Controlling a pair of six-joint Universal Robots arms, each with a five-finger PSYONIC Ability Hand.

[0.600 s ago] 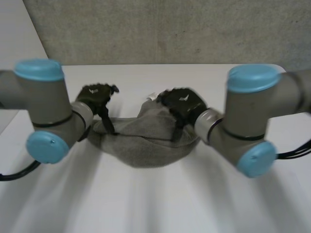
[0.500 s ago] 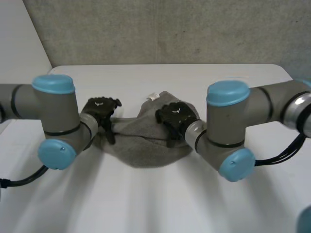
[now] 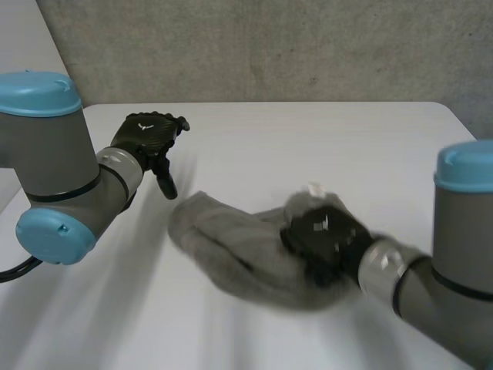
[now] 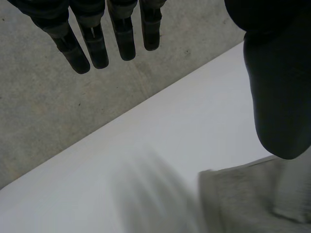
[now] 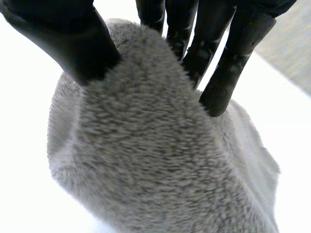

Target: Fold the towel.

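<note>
Left robot hand (image 3: 146, 139) sits off the towel, above the tabletop (image 3: 308, 139) on the left side, at the end of the grey left arm (image 3: 54, 169). In its wrist view the fingers (image 4: 95, 43) run straight, the thumb (image 4: 272, 87) stands well apart from them, and nothing lies between: spread wide, empty. An edge of the grey towel (image 3: 231, 243) shows beyond the thumb tip in that view, apart from the fingers, with bare white tabletop between. Right robot hand (image 3: 323, 243) is at the right end of the towel, near the front of the tabletop. Its wrist view has the thumb (image 5: 73, 39) pressed into one side of a raised ridge of the fleecy cloth and the fingers (image 5: 233, 63) dug into the other side, so it is closed in a pinch on the towel. The towel is bunched into a rounded heap, not flat, stretching from mid-table to the right robot hand. A small white tag (image 3: 314, 188) sticks out beside that hand. A grey concrete wall (image 3: 269, 46) stands behind the tabletop.
</note>
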